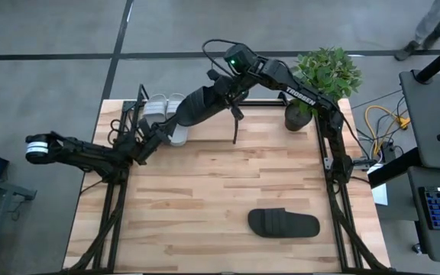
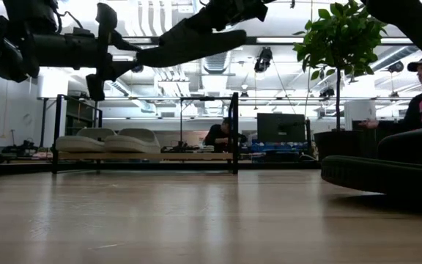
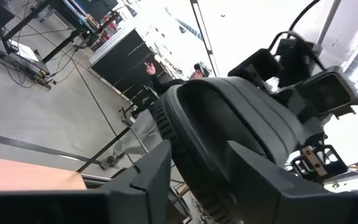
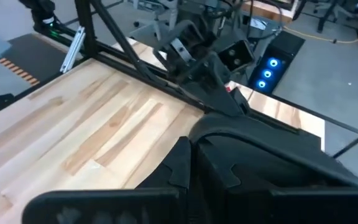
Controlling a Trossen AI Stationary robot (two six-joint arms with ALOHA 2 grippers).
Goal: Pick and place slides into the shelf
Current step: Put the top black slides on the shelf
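The left gripper (image 1: 153,137) reaches in at the table's far-left corner, and its jaws are still closing on the near end of a black slide (image 1: 197,107) held in the air; the left wrist view shows that slide filling the space between its fingers. Just behind sits the shelf (image 1: 132,114), with the pale pair of slides (image 1: 166,111) already resting side by side on its board, as the low view confirms.

Further right, the right gripper (image 1: 231,85) has its jaws closed on the other end of the same black slide, so only the right arm carries it so far, above the table and just beside the shelf.

The slide looks light and rubbery (likely to flex if pinched at one end), so I judge the stiffer sole edge or the wide strap the safer hold. Its matte surface should not slip much.

Right of centre, near the front edge, the last black slide (image 1: 284,223) lies flat on the table (image 1: 205,191), well apart from the shelf.
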